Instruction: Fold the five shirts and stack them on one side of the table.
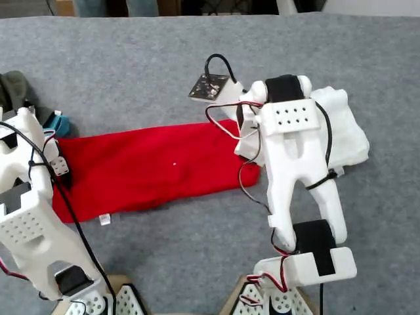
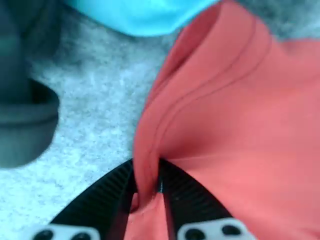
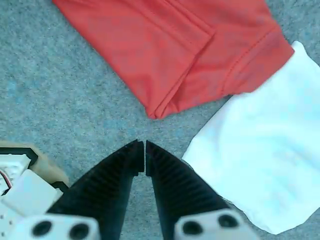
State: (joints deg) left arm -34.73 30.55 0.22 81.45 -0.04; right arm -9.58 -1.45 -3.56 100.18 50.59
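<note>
Here, desk (image 1: 131, 59): a grey, felt-like surface that carries all the shirts.
Red shirt (image 1: 151, 170): lies across the middle of the desk as a long, narrow band, folded lengthwise. One end is by the left arm, the other by the right arm. A small white tag shows at its near edge.
Left gripper (image 2: 147, 192): pinching a raised fold of the red shirt (image 2: 240, 125) at that shirt's left end. The cloth is drawn up in a ridge between the two black fingers.
Right gripper (image 3: 145, 150): fingers pressed together with nothing between them. It is over bare desk, just off the red shirt's (image 3: 165, 45) folded corner and beside the white shirt's edge. The tips do not touch the desk.
White shirt (image 1: 344, 131): a folded bundle at the right side of the desk, partly under the right arm. In the right wrist view its edge (image 3: 265, 150) meets the red shirt's end.
Teal shirt (image 1: 58, 125): a small bunch at the left edge, just beside the red shirt's left end; it also shows in the left wrist view (image 2: 145, 15).
Dark green shirt (image 1: 14, 88): crumpled at the far left, just behind the teal one.
</note>
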